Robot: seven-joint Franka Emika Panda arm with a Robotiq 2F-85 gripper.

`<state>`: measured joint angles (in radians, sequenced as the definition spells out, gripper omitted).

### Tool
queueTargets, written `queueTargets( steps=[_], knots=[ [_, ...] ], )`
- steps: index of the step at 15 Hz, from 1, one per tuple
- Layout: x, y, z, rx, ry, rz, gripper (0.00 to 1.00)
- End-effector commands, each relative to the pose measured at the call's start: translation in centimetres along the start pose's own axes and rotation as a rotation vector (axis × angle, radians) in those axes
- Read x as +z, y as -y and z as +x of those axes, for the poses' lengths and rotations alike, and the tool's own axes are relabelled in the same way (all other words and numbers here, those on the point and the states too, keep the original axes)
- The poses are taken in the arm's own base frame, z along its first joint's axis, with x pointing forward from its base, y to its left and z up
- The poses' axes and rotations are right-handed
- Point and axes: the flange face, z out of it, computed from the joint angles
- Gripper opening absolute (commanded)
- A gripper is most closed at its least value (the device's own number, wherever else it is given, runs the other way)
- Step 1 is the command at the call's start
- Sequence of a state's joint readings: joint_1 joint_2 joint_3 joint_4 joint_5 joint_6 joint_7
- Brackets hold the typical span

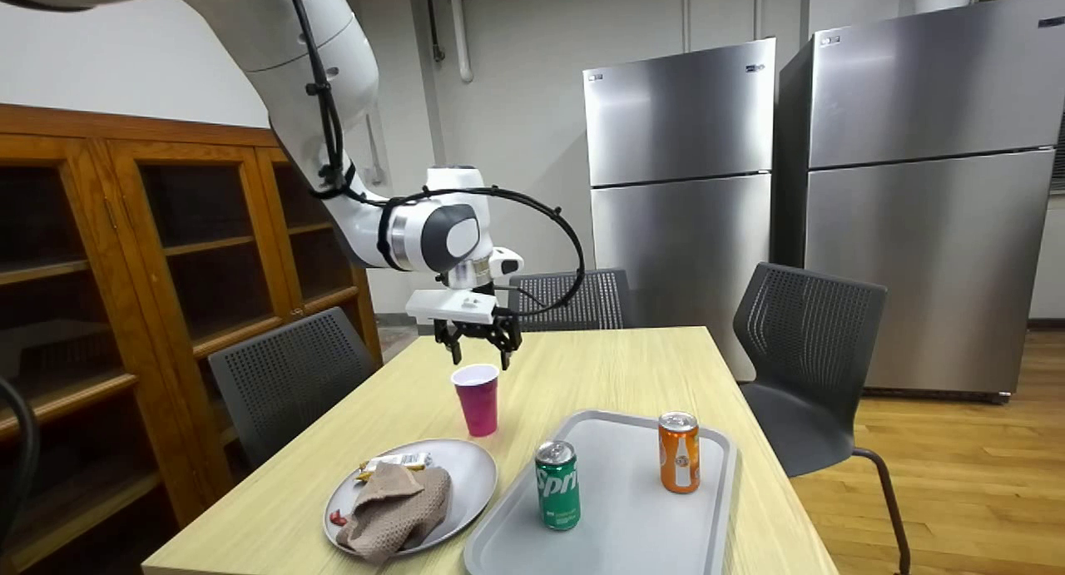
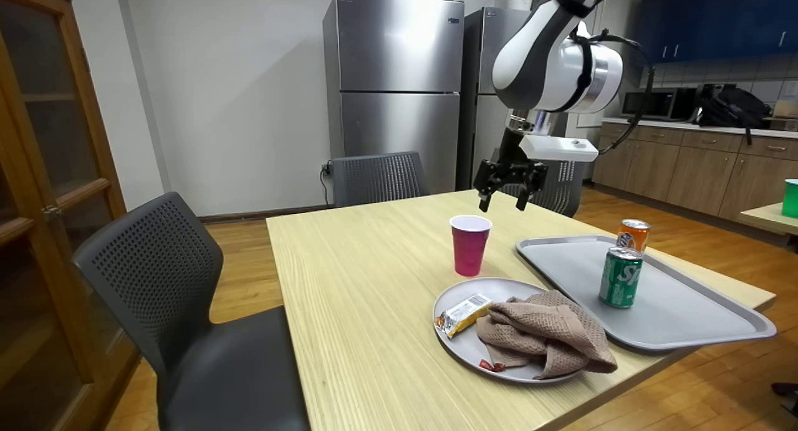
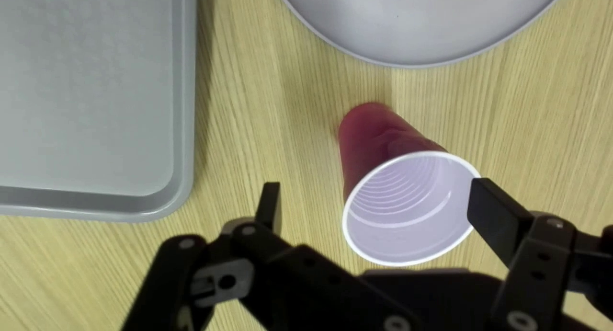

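A: Gripper [image 1: 480,360] state?
B: Jaws spread wide — magenta cup [image 1: 478,407] upright just below, slightly to the near side.
A: Item count?
B: One magenta cup, one plate [image 1: 474,473], one tray [image 1: 620,496], one green can [image 1: 557,488], one orange can [image 1: 680,454].

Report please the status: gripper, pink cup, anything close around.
Gripper open, empty. Pink cup close but apart, upright on table. Plate and tray nearby.

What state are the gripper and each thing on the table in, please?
Gripper: open, holding nothing
Magenta plastic cup: upright
Tray: lying flat
Sprite can: upright on tray
Orange soda can: upright on tray
Plate: lying flat
Waffle-weave cloth: crumpled, overhanging plate
Snack wrapper: on plate, fullness unclear
Red scrap: on plate
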<state>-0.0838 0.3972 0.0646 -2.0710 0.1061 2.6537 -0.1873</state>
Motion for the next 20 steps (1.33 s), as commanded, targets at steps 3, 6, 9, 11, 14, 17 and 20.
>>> queueTargets(
  steps=[3, 6, 9, 11, 14, 17, 20],
  knots=[
    [-0.3, 0.0, -0.9, -0.009, 0.010, -0.008, 1.00],
    [0.0, 0.0, -0.9, -0.009, 0.014, -0.007, 1.00],
    [0.1, 0.0, -0.9, -0.009, 0.014, -0.007, 1.00],
    [0.1, 0.0, -0.9, -0.009, 0.015, -0.007, 1.00],
    [0.1, 0.0, -0.9, -0.009, 0.015, -0.007, 1.00],
    [-0.8, 1.8, -2.0, -0.038, -0.016, -0.008, 1.00],
    [-1.5, 3.3, -2.6, -0.013, -0.054, -0.014, 1.00]
  ],
)
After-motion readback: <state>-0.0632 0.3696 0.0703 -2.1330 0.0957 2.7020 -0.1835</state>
